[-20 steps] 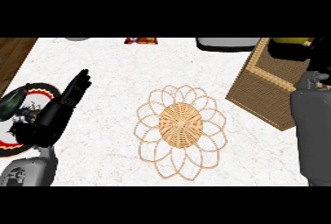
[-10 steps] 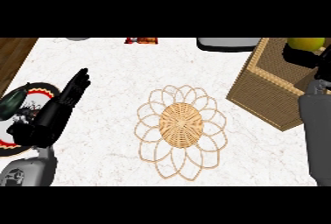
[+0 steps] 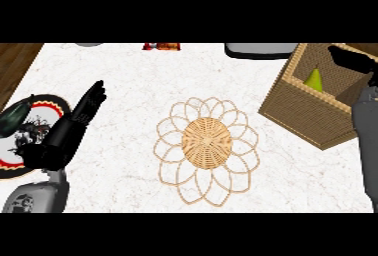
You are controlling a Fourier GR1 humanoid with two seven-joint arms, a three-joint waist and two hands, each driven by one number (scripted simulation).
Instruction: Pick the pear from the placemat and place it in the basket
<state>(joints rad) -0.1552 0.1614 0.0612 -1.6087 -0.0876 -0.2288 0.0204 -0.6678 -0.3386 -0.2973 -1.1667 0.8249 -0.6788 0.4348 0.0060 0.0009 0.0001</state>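
The yellow-green pear (image 3: 315, 79) sits inside the wicker basket (image 3: 303, 112) at the right, close to its near inner wall. My right hand (image 3: 353, 58) hovers over the basket's far right corner, just above and to the right of the pear, fingers straightened and holding nothing. The flower-shaped woven placemat (image 3: 207, 145) lies in the middle of the white counter with nothing on it. My left hand (image 3: 78, 118) rests at the left with its fingers straight and pointing up, holding nothing.
A plate (image 3: 50, 103) with a red and black rim holds a dark green vegetable (image 3: 15, 120) at the left edge, partly under my left forearm. A grey dish (image 3: 258, 49) and a red packet (image 3: 162, 46) lie along the far edge.
The right hand held the pear above the basket's far corner; now the pear lies inside the basket and the hand has opened off it. The left hand stayed still.
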